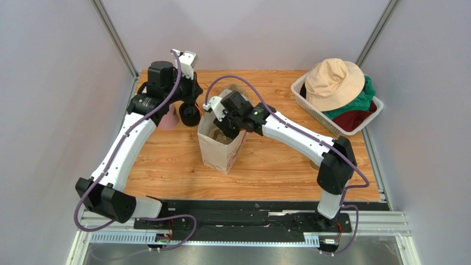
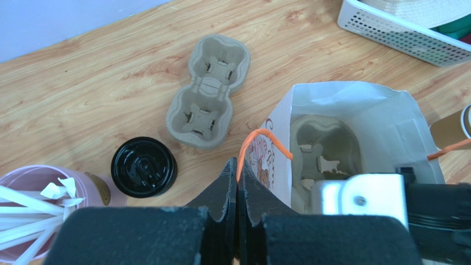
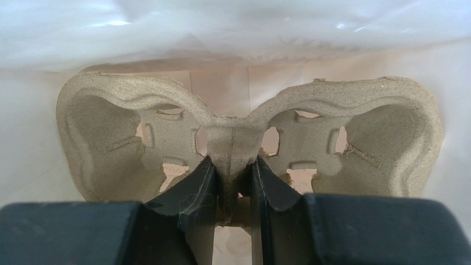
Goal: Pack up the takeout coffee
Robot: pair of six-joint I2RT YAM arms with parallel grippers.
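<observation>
Takeout coffee [image 2: 144, 167]: upright on tabletop [image 2: 83, 83], outside the bag, just beside pink tub [image 2: 33, 175] of white straws and near spare pulp carrier [image 2: 208, 91] lying flat. Only the black lid visible from above; cup wall hidden in wrist view.

Left hand [image 2: 237, 168]: shut tight, fingertips pinched on orange cord handle [image 2: 265, 135] of white paper bag [image 2: 343, 94], apparently to hold the mouth open. Not on the coffee.

Right hand [image 3: 232, 185]: down inside the bag, clamped on centre ridge of 2nd pulp carrier [image 3: 232, 132], both cup wells free.

Handling, as a judgement: light if empty, heavier & sloshy if filled; can't tell which. Thin paper wall, prob. dents under a hard squeeze. Lid glossy plastic, slippery and only snapped on, so no lifting by the lid. Best hold approx. mid-wall or just under the lid-stiffened rim, fingers either side, gentle squeeze, upright throughout. Tight spot w/ straw tub just beside the cup, so approach from the carrier side. Then straight down into a well; bag walls soft, easy to snag.
</observation>
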